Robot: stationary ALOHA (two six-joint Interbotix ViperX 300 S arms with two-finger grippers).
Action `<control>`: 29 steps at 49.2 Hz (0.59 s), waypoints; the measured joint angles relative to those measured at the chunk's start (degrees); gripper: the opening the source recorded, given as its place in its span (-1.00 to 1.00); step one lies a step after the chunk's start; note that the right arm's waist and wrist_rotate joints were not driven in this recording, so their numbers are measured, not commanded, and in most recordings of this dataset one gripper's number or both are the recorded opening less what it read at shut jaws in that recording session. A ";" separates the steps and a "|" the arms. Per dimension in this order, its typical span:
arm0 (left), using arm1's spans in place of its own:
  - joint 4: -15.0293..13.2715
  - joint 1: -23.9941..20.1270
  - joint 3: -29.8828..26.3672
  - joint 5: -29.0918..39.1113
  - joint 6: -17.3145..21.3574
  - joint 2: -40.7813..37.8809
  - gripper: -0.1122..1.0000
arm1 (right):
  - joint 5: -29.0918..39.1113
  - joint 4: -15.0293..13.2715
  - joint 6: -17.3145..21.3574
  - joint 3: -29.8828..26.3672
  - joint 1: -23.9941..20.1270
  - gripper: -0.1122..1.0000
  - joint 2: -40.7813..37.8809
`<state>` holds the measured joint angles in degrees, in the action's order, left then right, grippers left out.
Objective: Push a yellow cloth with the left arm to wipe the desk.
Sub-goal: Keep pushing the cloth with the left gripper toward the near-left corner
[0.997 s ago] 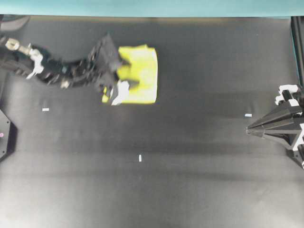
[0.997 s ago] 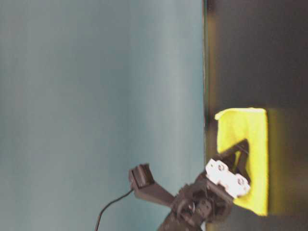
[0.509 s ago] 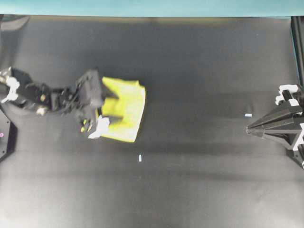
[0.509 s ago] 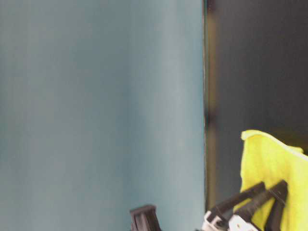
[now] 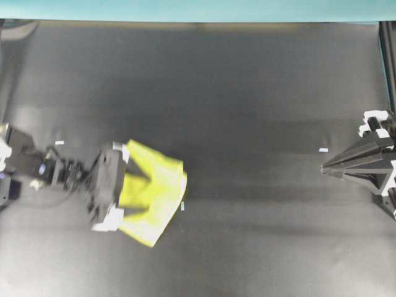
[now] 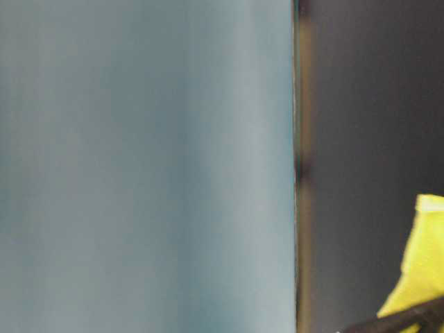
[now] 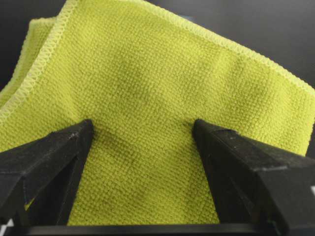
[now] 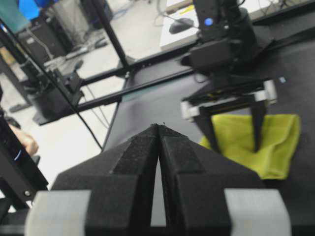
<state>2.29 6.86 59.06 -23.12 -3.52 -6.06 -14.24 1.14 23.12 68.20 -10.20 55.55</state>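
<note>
The yellow cloth (image 5: 158,192) lies crumpled on the black desk (image 5: 247,93) at the left, turned at an angle. My left gripper (image 5: 143,193) is open, and both black fingertips press down on the cloth, spread wide apart. The left wrist view shows the cloth (image 7: 162,73) filling the frame, with the left gripper (image 7: 142,128) resting on its weave. My right gripper (image 5: 323,168) is shut and empty at the right edge, far from the cloth. The right wrist view shows that gripper (image 8: 158,126) with its jaws closed, and the cloth (image 8: 278,142) beyond it.
Small white tape marks sit on the desk: one (image 5: 59,143) at the left, one (image 5: 182,206) beside the cloth, one (image 5: 323,150) near the right arm. A teal border strip (image 5: 198,9) runs along the far edge. The table-level view shows only a cloth corner (image 6: 424,263).
My left gripper has dragged the cloth from the far left-centre of the desk toward the front left. The cloth has turned and bunched. The right arm has not moved.
</note>
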 measured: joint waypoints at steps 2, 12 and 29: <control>0.00 1.58 0.00 0.26 -0.09 0.09 0.67 | 0.09 0.00 0.00 0.00 0.09 -0.79 0.00; 0.00 9.23 0.00 1.05 -0.09 0.62 0.67 | 0.00 0.00 0.00 0.00 0.00 -0.79 0.00; 0.09 18.19 -0.09 1.58 -2.20 1.32 0.67 | 0.00 0.00 0.09 0.00 0.00 -0.79 0.09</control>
<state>2.37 25.05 58.97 -21.53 -5.71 -4.75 -14.24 1.14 23.20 68.20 -10.20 55.63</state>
